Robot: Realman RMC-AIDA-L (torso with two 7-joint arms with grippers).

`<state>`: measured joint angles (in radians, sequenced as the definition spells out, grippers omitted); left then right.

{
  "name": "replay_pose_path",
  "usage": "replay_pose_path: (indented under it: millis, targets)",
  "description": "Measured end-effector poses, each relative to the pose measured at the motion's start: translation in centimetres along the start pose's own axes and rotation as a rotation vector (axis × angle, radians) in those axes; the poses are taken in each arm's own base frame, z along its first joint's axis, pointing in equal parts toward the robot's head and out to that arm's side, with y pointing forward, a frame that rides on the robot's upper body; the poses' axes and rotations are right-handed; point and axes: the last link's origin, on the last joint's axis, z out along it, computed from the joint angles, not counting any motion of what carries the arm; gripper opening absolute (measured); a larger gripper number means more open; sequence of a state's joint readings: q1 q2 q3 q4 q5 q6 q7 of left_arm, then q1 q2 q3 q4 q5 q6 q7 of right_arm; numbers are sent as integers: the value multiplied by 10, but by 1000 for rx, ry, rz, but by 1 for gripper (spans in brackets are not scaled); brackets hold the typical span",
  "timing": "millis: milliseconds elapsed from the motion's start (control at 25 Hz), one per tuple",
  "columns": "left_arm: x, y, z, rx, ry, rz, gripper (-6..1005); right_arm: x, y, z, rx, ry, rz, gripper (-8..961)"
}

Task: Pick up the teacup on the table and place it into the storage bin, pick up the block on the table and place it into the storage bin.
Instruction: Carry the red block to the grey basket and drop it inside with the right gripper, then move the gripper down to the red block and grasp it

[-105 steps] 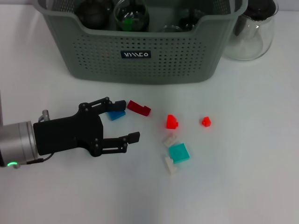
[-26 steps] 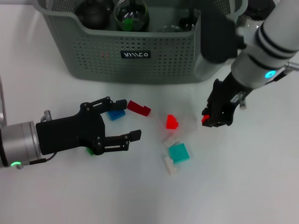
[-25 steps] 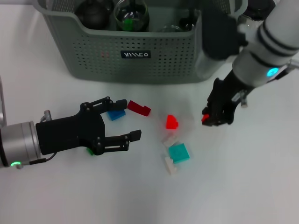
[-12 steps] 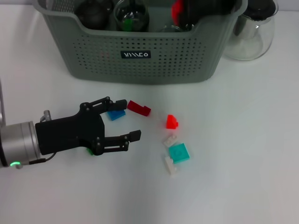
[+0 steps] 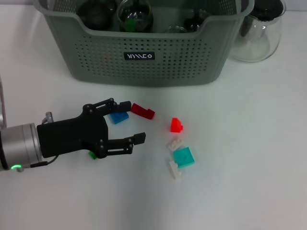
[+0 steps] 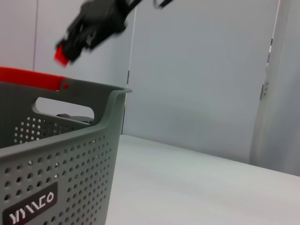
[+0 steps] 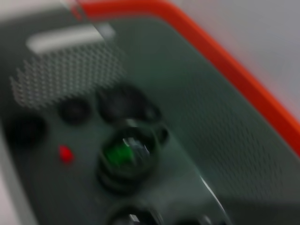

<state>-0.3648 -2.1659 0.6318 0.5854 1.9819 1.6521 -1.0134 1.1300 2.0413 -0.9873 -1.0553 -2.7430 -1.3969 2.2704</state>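
Note:
The grey-green storage bin (image 5: 144, 57) stands at the back of the table. Inside it sit dark cups (image 5: 96, 12) and a glass teacup (image 5: 134, 14) with something green in it. My left gripper (image 5: 129, 122) hangs open and empty just above the table, beside a blue block (image 5: 119, 117) and a red block (image 5: 142, 110). My right gripper (image 6: 93, 23) is outside the head view. In the left wrist view it hangs high above the bin, with a small red block (image 6: 61, 54) at its lower end. The right wrist view looks down into the bin and shows a small red block (image 7: 65, 153) among the cups.
More blocks lie loose in front of the bin: red (image 5: 176, 125), white (image 5: 174, 143), teal (image 5: 183, 156), white (image 5: 175, 170) and green (image 5: 91, 155). A clear glass carafe (image 5: 259, 28) stands right of the bin. A red bar (image 6: 28, 77) runs behind the bin's rim.
One second ago my right gripper was at the small red block on the table's right. Half a second ago it was over the bin with it. Now it is outside the head view. The left arm stayed put.

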Motion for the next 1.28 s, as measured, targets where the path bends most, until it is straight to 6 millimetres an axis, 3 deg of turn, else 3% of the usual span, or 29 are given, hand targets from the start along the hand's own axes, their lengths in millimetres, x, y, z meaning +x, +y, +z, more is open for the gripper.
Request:
replay_pose_path:
  millis: [200, 360, 1080, 1200, 1280]
  targets:
    - [0, -1, 0, 3, -2, 1, 861, 6, 4, 44, 114, 113, -72, 233]
    - [0, -1, 0, 4, -3, -2, 862, 5, 7, 55, 135, 122, -102, 234]
    - [-2, 1, -2, 6, -2, -7, 862, -7, 8, 52, 171, 92, -134, 361]
    - [-2, 1, -2, 6, -2, -8, 862, -14, 6, 45, 185, 70, -132, 606]
    - [-2, 1, -2, 6, -2, -8, 862, -21, 7, 37, 186, 37, -125, 667]
